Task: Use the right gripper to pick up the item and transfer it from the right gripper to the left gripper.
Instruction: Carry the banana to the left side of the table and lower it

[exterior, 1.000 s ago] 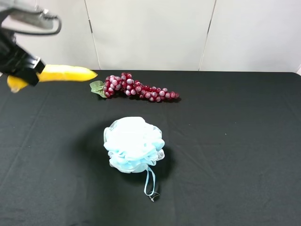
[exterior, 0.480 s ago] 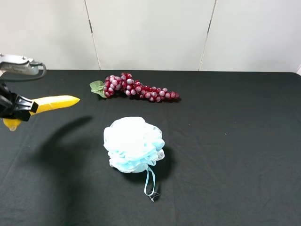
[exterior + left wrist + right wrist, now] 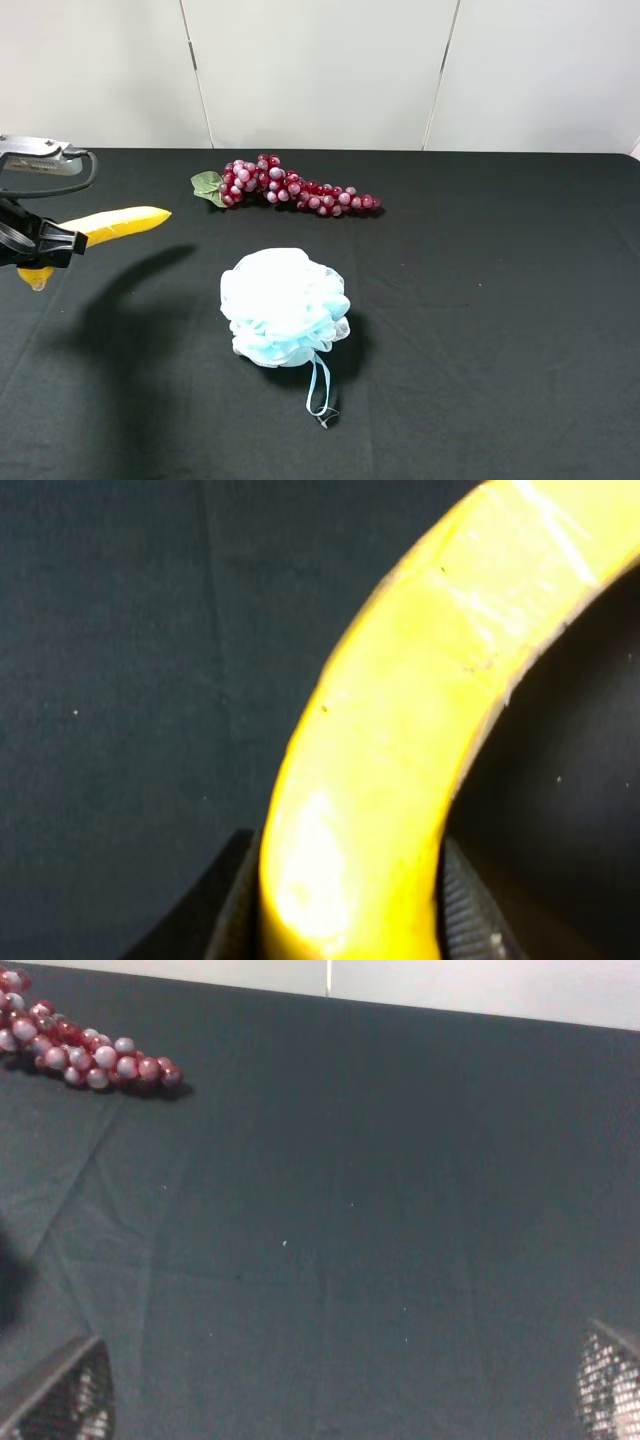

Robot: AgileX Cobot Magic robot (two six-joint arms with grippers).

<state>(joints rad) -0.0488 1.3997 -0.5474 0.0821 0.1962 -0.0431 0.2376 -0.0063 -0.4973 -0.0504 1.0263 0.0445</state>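
The yellow banana (image 3: pixel 118 222) hangs above the black table at the far left, held near its left end by my left gripper (image 3: pixel 48 246). In the left wrist view the banana (image 3: pixel 400 730) fills the frame, and the left gripper (image 3: pixel 350 920) has its black jaws pressed on both sides of it. My right gripper (image 3: pixel 335 1390) is out of the exterior high view. In the right wrist view its fingertips (image 3: pixel 65 1395) stand wide apart, open and empty, over bare black cloth.
A dark red grape bunch (image 3: pixel 290 187) with a green leaf lies at the back centre and also shows in the right wrist view (image 3: pixel 85 1055). A pale blue mesh pouf (image 3: pixel 285 305) with a ribbon loop sits mid-table. White wall panels stand behind.
My left gripper has come down and toward the front with the banana in it since one second ago. It has barely moved in the last half second.
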